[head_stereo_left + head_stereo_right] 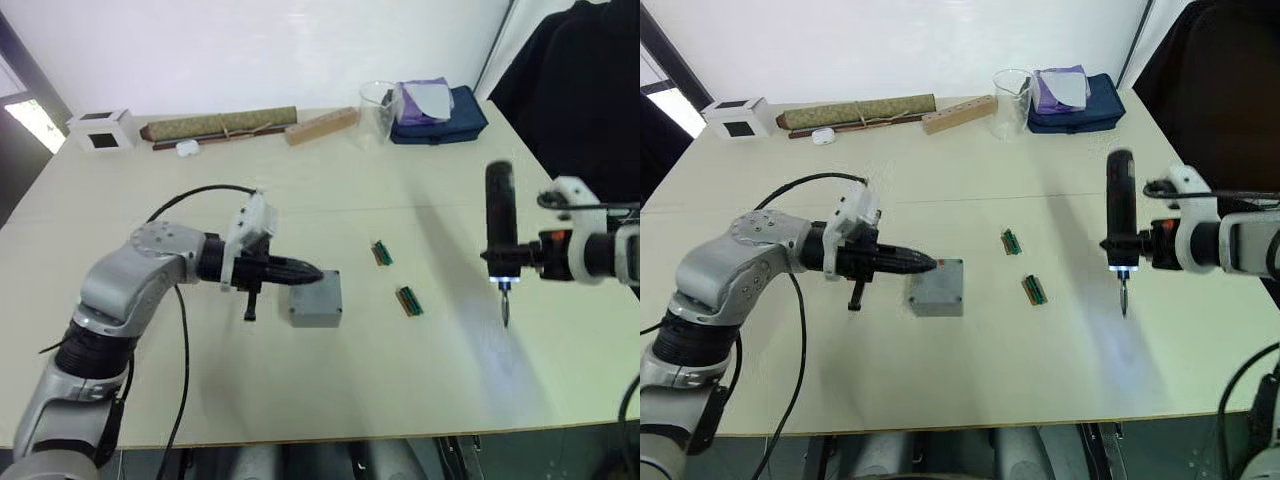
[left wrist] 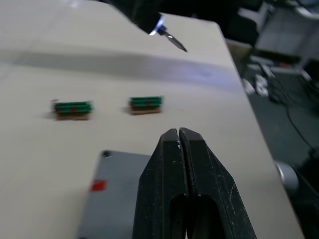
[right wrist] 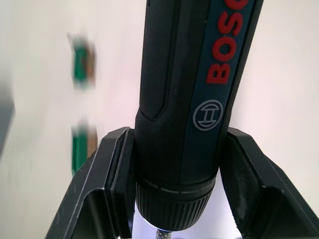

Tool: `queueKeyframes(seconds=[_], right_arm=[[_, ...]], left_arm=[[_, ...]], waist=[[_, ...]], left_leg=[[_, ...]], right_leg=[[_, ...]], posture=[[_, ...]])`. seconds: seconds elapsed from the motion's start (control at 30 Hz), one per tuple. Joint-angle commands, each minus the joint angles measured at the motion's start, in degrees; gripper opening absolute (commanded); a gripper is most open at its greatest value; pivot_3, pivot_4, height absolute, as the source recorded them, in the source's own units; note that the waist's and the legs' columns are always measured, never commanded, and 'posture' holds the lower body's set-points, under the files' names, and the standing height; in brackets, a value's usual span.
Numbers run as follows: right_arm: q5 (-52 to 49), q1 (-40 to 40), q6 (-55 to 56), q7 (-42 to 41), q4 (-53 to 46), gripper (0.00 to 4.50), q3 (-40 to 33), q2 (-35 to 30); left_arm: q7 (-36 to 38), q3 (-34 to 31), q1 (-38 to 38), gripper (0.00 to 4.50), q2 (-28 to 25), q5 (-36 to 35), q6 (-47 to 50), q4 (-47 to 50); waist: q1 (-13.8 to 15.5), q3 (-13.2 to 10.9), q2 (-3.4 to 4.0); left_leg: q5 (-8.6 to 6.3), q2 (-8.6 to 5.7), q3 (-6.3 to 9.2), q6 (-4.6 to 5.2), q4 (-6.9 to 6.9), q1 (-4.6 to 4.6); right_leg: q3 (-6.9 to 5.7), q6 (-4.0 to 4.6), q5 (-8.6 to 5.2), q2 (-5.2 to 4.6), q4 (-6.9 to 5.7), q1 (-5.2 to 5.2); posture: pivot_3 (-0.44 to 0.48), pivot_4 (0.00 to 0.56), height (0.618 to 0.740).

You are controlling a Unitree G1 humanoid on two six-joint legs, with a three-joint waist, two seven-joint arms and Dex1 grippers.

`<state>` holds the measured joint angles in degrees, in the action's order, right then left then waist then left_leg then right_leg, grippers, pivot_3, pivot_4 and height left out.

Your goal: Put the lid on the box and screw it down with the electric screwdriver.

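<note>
- The right gripper (image 1: 1137, 246) is clamping the electric screwdriver (image 1: 1121, 200) near its lower collar, one black finger (image 3: 102, 191) pressing on each side of the barrel, well above the table (image 1: 940, 380).
- The tool's long axis is standing close to upright, its thin metal bit pointing down at the tabletop, a light glowing at the nose, as the right wrist view also shows.
- The left gripper (image 1: 318, 276) is hovering with its fingers pressed together and holding nothing, the tips reaching over the near edge of the box (image 1: 317, 300).
- The grey box, with the lid (image 2: 119, 184) already sitting on it and a small red mark showing, is resting flat near the table's middle.
- Two green terminal blocks (image 1: 382, 253) are lying between box and screwdriver.
</note>
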<state>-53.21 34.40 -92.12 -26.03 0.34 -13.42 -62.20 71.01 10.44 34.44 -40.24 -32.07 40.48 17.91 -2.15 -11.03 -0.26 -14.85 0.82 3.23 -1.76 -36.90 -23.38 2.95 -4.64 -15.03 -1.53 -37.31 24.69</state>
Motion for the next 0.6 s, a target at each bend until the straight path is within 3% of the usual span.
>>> queueKeyframes(seconds=[0.03,0.3,0.37,0.53,0.6], right_arm=[[-0.9,1.2,-0.4,-1.1,2.9,2.12,1.7,-2.5],[6.2,2.4,1.8,-6.9,7.4,2.12,13.6,-4.2],[7.7,2.0,3.1,-8.6,7.7,3.08,15.0,-4.5],[11.1,2.3,5.9,-11.3,7.2,4.47,16.5,-5.1],[12.3,2.9,7.7,-12.4,6.0,4.47,16.5,-5.7]], left_arm=[[1.3,1.9,-0.5,0.00,-0.9,1.9,-3.1,2.2],[-2.6,2.3,-3.7,0.00,0.4,3.6,-4.0,3.0],[-4.2,1.9,-3.8,0.00,1.2,4.7,-5.0,2.2],[-5.1,-1.1,-2.9,0.00,0.8,3.1,-3.3,0.2],[-5.2,-3.4,-1.9,0.00,0.1,2.1,-2.6,-1.7]], waist=[[-0.3,0.0,0.00],[-0.3,0.0,-0.03],[-0.2,0.0,-0.02],[-0.1,0.0,-0.03],[-0.1,0.0,-0.03]], left_leg=[[0.00,0.00,0.00,0.00,-0.04,0.00],[0.00,0.01,-0.01,0.00,-0.13,-0.02],[0.00,0.01,0.00,0.00,-0.14,-0.03],[0.00,0.00,0.00,-0.01,-0.21,-0.02],[0.00,0.00,0.01,-0.01,-0.21,-0.02]], right_leg=[[0.00,0.00,0.00,0.01,0.00,-0.01],[0.01,-0.01,-0.01,0.02,0.01,-0.04],[0.00,-0.02,-0.01,0.01,0.01,-0.03],[-0.01,-0.05,0.01,-0.01,0.01,-0.07],[-0.02,-0.05,0.01,0.00,0.01,-0.07]], posture=[[0.000,0.150,0.740],[0.000,0.150,0.740],[0.000,0.150,0.740],[0.000,0.150,0.740],[0.000,0.150,0.740]])
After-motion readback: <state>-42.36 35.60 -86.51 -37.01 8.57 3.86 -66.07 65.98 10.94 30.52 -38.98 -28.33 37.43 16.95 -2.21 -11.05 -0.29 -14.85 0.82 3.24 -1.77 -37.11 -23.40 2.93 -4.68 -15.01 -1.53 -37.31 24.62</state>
